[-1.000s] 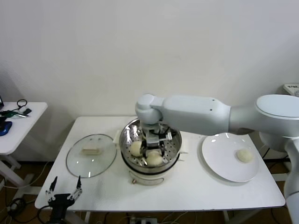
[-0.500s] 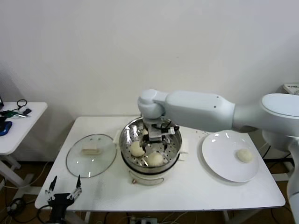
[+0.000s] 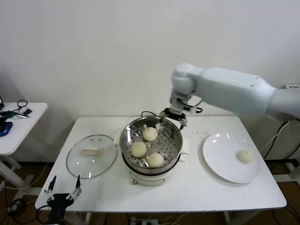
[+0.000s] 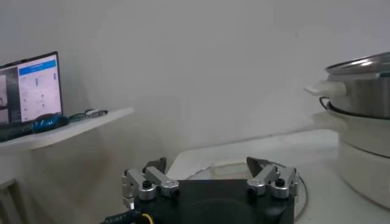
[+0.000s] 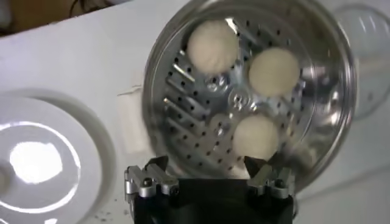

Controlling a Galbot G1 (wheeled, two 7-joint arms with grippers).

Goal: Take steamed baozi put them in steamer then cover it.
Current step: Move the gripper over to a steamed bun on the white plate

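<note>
A: Where do we stand? Our left claw (image 3: pixel 62 193) hangs spread and empty, low off the table's (image 3: pixel 197 192) front corner, parked. The lid (image 3: pixel 91 156) lies flat on the table just beyond it, handle up, beside the steamer (image 3: pixel 151 147).

B: And three buns (image 3: pixel 150 134) sit on the perforated tray, with our right claw (image 3: pixel 172 115) above the steamer's far rim, spread wide and holding nothing. The wrist view looks straight down on them and shows bare tray left for a fourth.

A: So we judge three of four done. What is left, as we see it: the last bun (image 3: pixel 245 156), alone on the white plate (image 3: pixel 220 161) well to the right of that claw and nearer us, then the lid.

B: Room looks good. Between the right claw and the plate we see only bare table, and the plate's rim is low. The steamer's wall is the edge to mind when coming back in.

A: The lid lies close to the steamer's side handle, so we would lift it well up before carrying it across.
</note>
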